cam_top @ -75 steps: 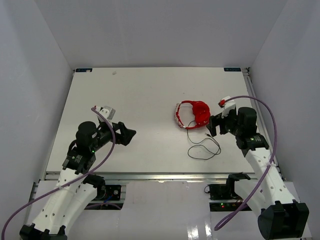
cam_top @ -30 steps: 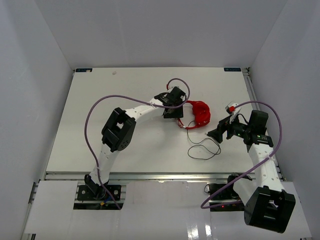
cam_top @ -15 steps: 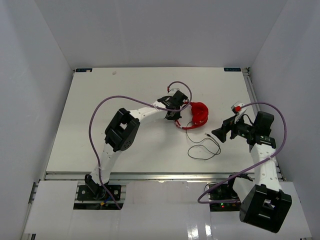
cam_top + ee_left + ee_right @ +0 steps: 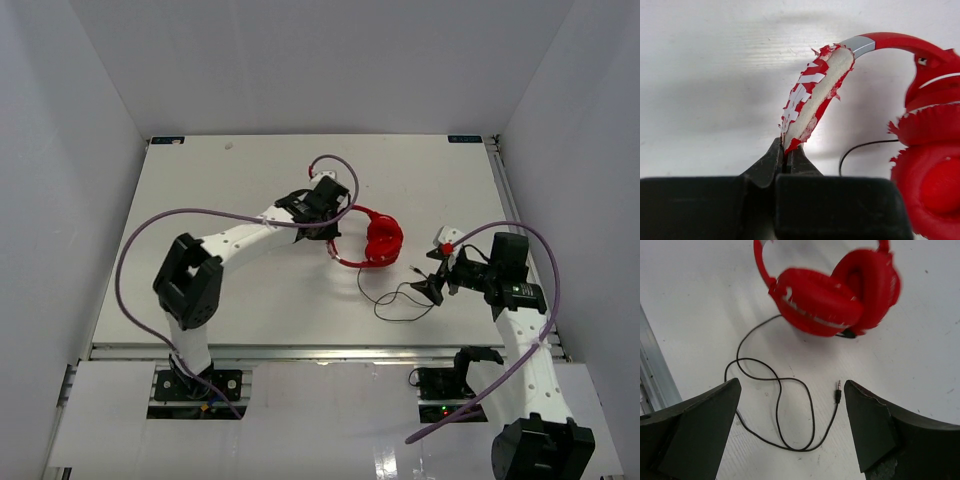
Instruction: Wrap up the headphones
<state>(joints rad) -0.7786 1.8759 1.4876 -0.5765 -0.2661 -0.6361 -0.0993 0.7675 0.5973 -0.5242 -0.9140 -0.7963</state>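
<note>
Headphones [image 4: 927, 150]: red covering flaking, pale foam exposed on headband [image 4: 815, 95]; table [image 4: 715, 75] matt white.

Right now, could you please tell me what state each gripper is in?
Left gripper: closed on the headphones' headband.
Right gripper: open, holding nothing.

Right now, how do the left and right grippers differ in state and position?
The left gripper is shut on the headband of the headphones; the right gripper is open and holds nothing. The left touches the headphones; the right sits apart from them, over the loose cable and plug. Both face the headphones.
</note>
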